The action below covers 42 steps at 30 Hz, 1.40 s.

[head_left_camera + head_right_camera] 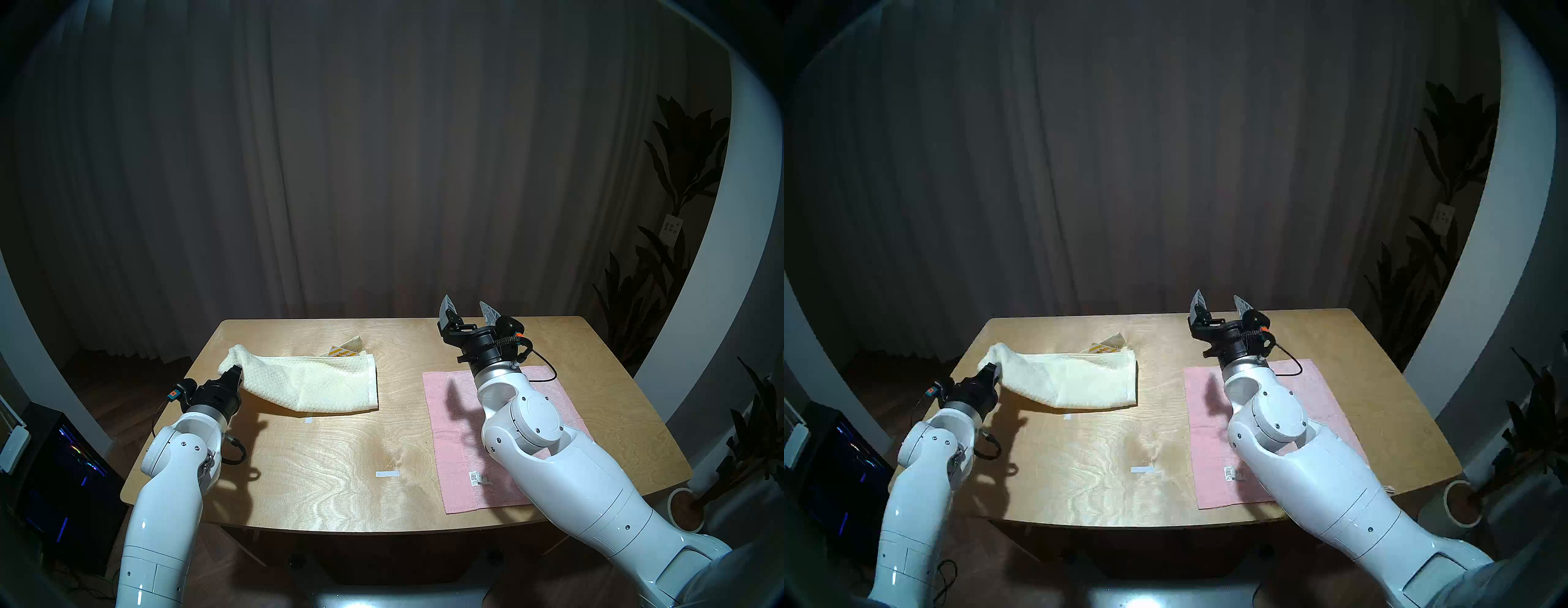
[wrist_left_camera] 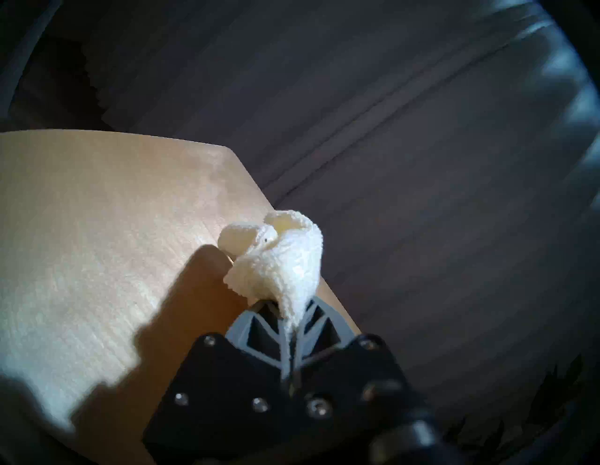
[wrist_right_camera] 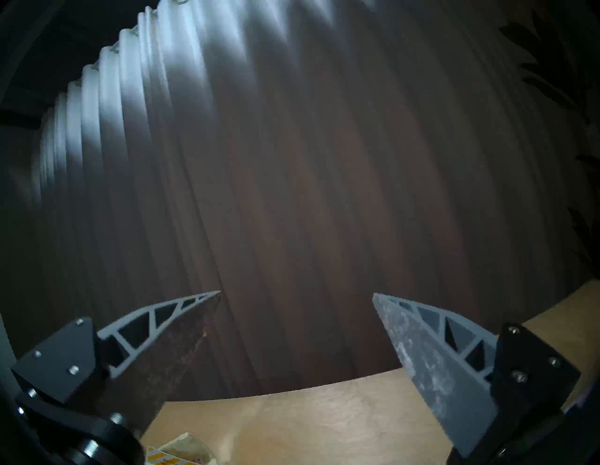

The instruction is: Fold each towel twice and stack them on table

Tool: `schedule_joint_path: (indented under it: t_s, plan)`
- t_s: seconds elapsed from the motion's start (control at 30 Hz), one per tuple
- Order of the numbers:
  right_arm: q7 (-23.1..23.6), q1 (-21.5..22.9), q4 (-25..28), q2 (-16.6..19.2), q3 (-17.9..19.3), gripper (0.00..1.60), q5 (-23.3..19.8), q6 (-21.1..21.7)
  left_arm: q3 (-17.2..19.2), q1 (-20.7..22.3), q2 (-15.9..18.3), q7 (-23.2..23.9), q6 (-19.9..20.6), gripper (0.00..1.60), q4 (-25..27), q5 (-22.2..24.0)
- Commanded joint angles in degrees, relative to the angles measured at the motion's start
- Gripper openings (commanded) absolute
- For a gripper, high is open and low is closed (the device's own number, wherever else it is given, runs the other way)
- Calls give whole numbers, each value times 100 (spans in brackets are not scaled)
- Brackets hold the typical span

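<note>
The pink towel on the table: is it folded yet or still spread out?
Spread out. The pink towel lies flat in one layer on the table, its white label showing; the right arm hides part of it.

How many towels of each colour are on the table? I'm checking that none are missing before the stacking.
Cream-yellow dotted terry towel: 1, partly folded, one corner held in the left gripper.
Plain pink terry towel: 1, lying flat under the right arm.
Total: 2 towels on the light plywood table.
</note>
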<state>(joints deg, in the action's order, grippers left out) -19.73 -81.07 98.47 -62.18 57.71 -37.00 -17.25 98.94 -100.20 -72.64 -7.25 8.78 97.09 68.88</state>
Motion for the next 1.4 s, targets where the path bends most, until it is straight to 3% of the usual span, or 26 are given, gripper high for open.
schedule_joint_path:
  t_s: [0.0,0.33,0.8,1.0,1.33,1.37]
  plan:
    - [42,73,-39,103,-12,160,497,-376,-264,74,196,235,-211,0,360,-518]
    - [-26,-41,-34,193,83,160,699,-687,-921,133,376,585,-422,0,599,-1354]
    - [-98,-313,133,390,233,160,745,-1014,-1601,200,369,872,-669,0,346,-1915]
    - [-212,-400,254,393,259,160,964,-1273,-1855,338,259,632,-595,0,294,-2110]
    - [-301,-454,767,417,352,160,812,-1331,-2362,497,162,371,-523,0,204,-2485]
    - [-311,-464,782,433,364,160,818,-1335,-2371,500,142,373,-513,13,192,-2452]
